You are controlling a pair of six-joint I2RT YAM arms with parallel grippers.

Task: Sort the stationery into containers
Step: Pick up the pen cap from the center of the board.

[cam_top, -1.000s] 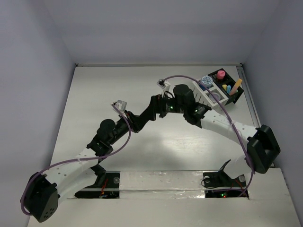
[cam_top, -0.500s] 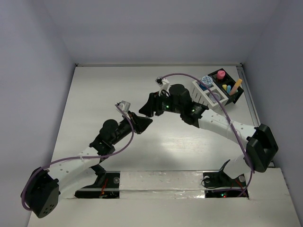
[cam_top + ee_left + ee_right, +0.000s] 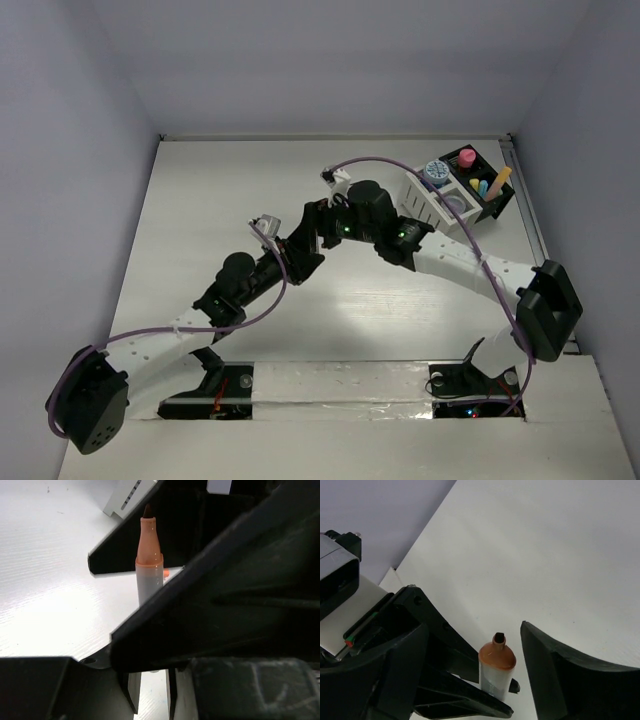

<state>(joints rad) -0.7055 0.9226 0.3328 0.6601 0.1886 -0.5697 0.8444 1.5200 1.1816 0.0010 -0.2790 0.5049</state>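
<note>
Progress check, biggest thing first.

Table (image 3: 200,220): no loose stationery spotted on the bare parts in top view (partly hidden by arms, so more not ruled out).

Organizer (image 3: 428,200): well behind right pincer (image 3: 318,225), past its wrist. Already loaded w/ blue jar (image 3: 436,172), pink jar (image 3: 467,157), orange pen (image 3: 499,179) leaning in the black half, plus small yellow bits (image 3: 475,185). Most of the sorting apparently done.

Left pincer (image 3: 303,252): just below right pincer, clamped tight on marker's lower barrel.

Right pincer: jaws parted, one each side of marker's tip end, no contact visible in wrist view.

Marker (image 3: 496,670): uncapped, orange nose, pale barrel, standing between right pincer's jaws, gripped from below by left.

Judged as a handover mid-way, poss. the last item. Prob. left to do: close right on marker, let go w/ left, carry back to organizer, drop into a compartment.
</note>
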